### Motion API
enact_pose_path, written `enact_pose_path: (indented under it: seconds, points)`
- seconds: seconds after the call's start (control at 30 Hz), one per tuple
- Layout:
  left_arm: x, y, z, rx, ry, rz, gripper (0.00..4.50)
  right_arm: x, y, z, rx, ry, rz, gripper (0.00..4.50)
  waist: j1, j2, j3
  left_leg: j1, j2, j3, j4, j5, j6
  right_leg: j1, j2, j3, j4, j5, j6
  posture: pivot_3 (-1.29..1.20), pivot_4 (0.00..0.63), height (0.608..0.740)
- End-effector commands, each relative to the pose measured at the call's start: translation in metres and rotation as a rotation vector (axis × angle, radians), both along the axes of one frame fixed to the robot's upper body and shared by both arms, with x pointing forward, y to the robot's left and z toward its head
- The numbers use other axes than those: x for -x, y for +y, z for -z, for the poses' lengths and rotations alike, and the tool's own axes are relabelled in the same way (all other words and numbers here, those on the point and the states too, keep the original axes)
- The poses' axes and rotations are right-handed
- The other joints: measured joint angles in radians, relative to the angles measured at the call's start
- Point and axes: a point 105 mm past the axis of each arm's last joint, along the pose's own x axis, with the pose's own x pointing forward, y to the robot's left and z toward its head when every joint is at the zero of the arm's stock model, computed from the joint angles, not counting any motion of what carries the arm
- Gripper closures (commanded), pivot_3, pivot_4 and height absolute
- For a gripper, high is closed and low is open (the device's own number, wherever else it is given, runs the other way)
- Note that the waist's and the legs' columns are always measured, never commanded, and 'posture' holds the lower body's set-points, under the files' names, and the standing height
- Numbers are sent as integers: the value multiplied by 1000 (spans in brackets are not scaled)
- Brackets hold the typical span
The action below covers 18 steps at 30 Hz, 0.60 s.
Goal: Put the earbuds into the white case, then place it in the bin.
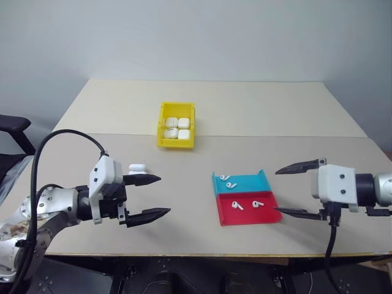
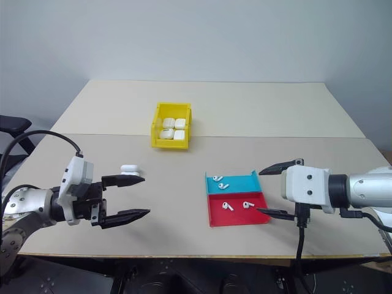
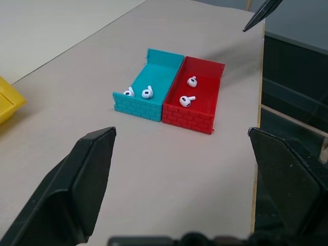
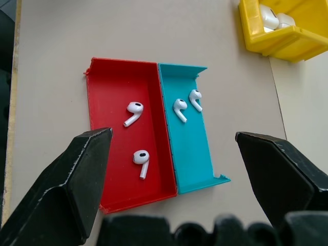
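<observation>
A flat tray lies right of the table's middle, with two white earbuds (image 1: 228, 180) in its teal half (image 1: 245, 182) and two more earbuds (image 4: 134, 113) in its red half (image 4: 105, 97). A white case (image 1: 137, 168) lies on the table at the left, just behind the upper finger of my left gripper (image 1: 154, 196), which is open and empty. My right gripper (image 1: 295, 190) hovers open and empty just right of the tray. The yellow bin (image 1: 177, 144) stands further back with several white cases (image 1: 177, 128) inside.
The table's front edge (image 1: 202, 253) runs just below both grippers. A seam (image 1: 275, 136) crosses the tabletop behind the tray. A dark chair (image 1: 13, 125) stands off the table's left side.
</observation>
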Motion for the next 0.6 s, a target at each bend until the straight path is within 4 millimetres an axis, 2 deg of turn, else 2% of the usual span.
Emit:
enact_pose_path:
  seconds: [0.03,0.33,0.53,0.6]
  points:
    - [6,-2,-11,6,-67,26,0,0,3,-7,-2,-46,-15,19,0,0,0,0,0,0,0,0,0,0,0,0,0,0,0,0,150,740]
    - [0,-4,-15,-7,-97,-116,0,-3,4,-4,-4,-45,-17,19,0,0,0,0,0,-1,0,0,0,1,0,0,0,0,0,0,150,740]
    - [-24,0,-5,-175,-214,-423,0,-8,1,-1,10,-46,-16,19,2,0,0,2,0,-1,0,0,0,2,0,0,0,0,0,0,150,740]
    - [-23,0,2,-272,-159,-469,0,-12,0,-3,8,-57,-1,19,2,-1,0,3,-1,-2,0,0,0,3,0,0,0,0,0,0,150,740]
